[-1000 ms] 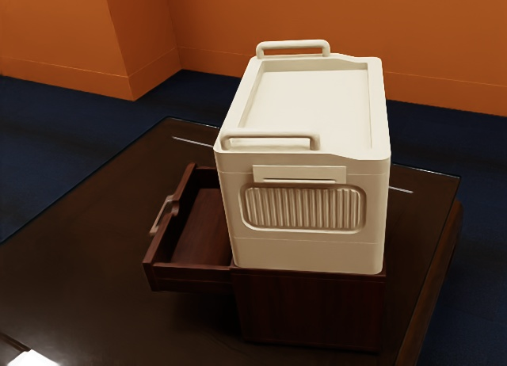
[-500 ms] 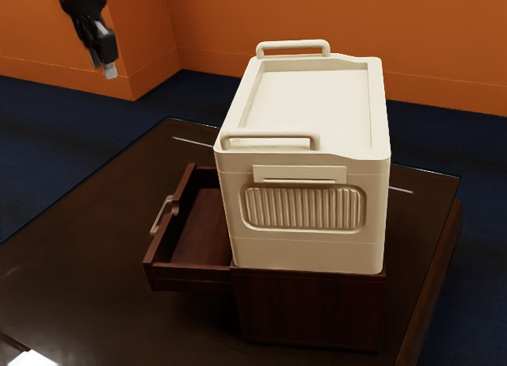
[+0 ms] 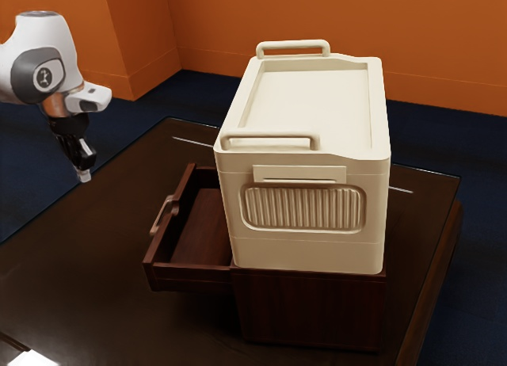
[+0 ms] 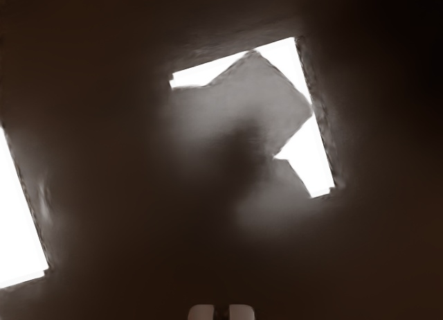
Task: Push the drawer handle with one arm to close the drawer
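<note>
Drawer (image 3: 202, 277) was open, sticking out from the cabinet (image 3: 313, 310) toward the exterior view's left. Its handle (image 3: 162, 215) was on the front panel, facing the exterior view's left. I could see into the tray, same dark red-brown as the cabinet. The drawer's inner end ran in under the cream box (image 3: 309, 255).

My pincer (image 3: 85, 176) was off to the exterior view's left of the handle, well apart from it. Tips together, pointing down with a slight lean toward the exterior view's right. The pale fingertips (image 4: 201, 312) were also in the wrist view, side by side with a dark strip between them. My white arm (image 3: 40, 57) came in from the exterior view's left, copper-coloured section just above the black pincer.

The cream box sat upright on the cabinet. Recessed top, one bar handle (image 3: 293, 45) at the far end, another (image 3: 269, 136) at the near end, ribbed panel (image 3: 305, 208) on the near face. All of that stood on the dark glossy table (image 3: 87, 255). White patch (image 3: 33, 358) at the table's near left corner of the exterior view.

Wrist view looked onto a dark brown surface, with angular white patches (image 4: 308, 154) around a blurry grey area (image 4: 256, 98). Couldn't tell what those were. Further out: dark blue floor (image 3: 475, 184), orange walls (image 3: 317, 17) on the far side.
</note>
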{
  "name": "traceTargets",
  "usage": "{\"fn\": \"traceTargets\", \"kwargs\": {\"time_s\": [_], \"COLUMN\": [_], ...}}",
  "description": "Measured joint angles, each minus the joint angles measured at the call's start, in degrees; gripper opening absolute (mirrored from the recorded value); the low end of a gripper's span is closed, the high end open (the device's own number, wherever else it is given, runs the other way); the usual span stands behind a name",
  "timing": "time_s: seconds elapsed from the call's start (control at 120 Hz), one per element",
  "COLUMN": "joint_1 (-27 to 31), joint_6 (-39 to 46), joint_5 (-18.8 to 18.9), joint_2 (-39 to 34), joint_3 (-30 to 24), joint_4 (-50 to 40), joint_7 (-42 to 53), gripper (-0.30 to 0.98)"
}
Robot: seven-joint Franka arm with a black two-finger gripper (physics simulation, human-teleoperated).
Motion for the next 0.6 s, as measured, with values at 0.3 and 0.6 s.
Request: {"fn": "traceTargets", "kwargs": {"time_s": [0.3, 0.6], "joint_1": [0.3, -6.6], "joint_6": [23.5, 33.3], "joint_5": [-4.1, -4.5], "joint_2": [11.8, 10.6], "joint_3": [0.2, 0.0], "joint_4": [-5.2, -9.8], "joint_7": [8.8, 18.2], "gripper": [-0.1, -0.1]}}
